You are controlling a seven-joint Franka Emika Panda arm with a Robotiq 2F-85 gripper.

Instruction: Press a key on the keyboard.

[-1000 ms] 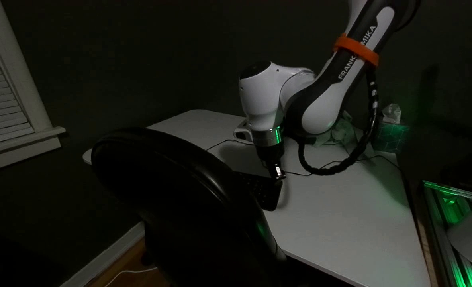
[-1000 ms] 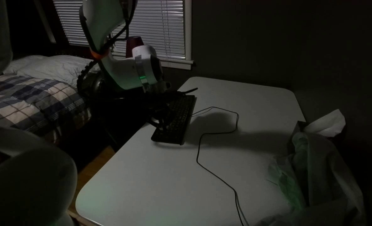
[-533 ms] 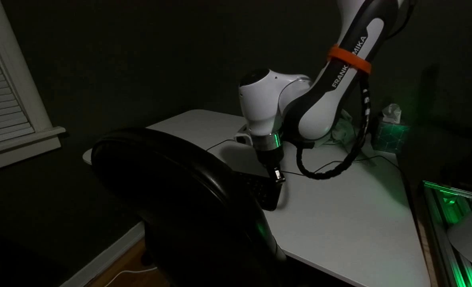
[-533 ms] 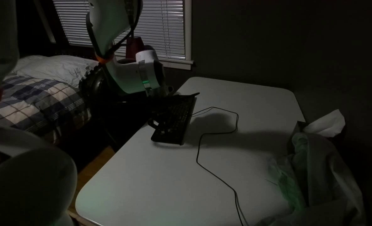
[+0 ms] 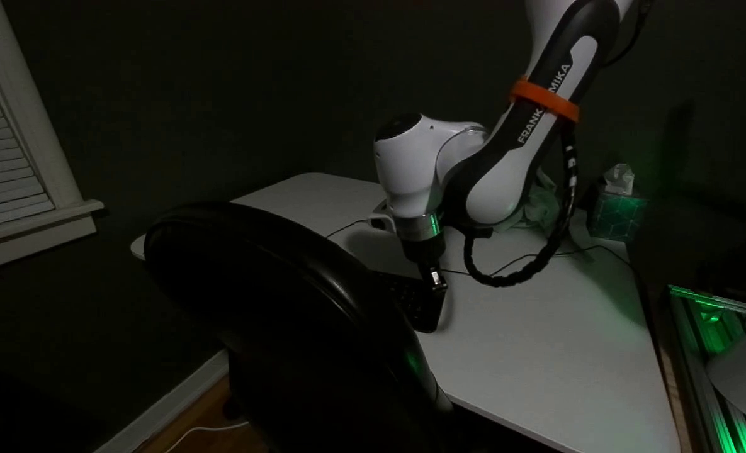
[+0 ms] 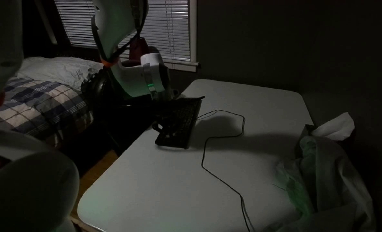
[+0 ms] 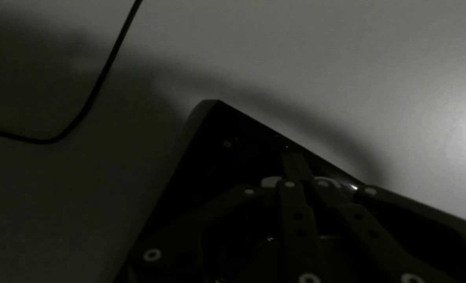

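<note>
The black keyboard (image 5: 415, 307) lies on the white table, partly hidden by the chair back. It also shows in an exterior view (image 6: 188, 117), with its cable (image 6: 206, 143) trailing over the table. My gripper (image 5: 437, 287) points down over the near-end corner of the keyboard. In the wrist view the gripper (image 7: 294, 163) has its fingertips side by side, shut with nothing between them, over the dark keyboard surface (image 7: 233, 129) near its edge. It is too dark to tell whether the tips touch a key. Single keys are hard to make out.
A large black chair back (image 5: 272, 296) stands at the table's front edge, close to the keyboard. A tissue box (image 5: 617, 214) and a crumpled greenish bag (image 6: 294, 187) are on the table's far side. A bed (image 6: 45, 96) stands beyond the chair.
The arm has come down, and the gripper is slightly lower over the keyboard's corner. Most of this movement was in the first half second. The keyboard has not visibly moved.
</note>
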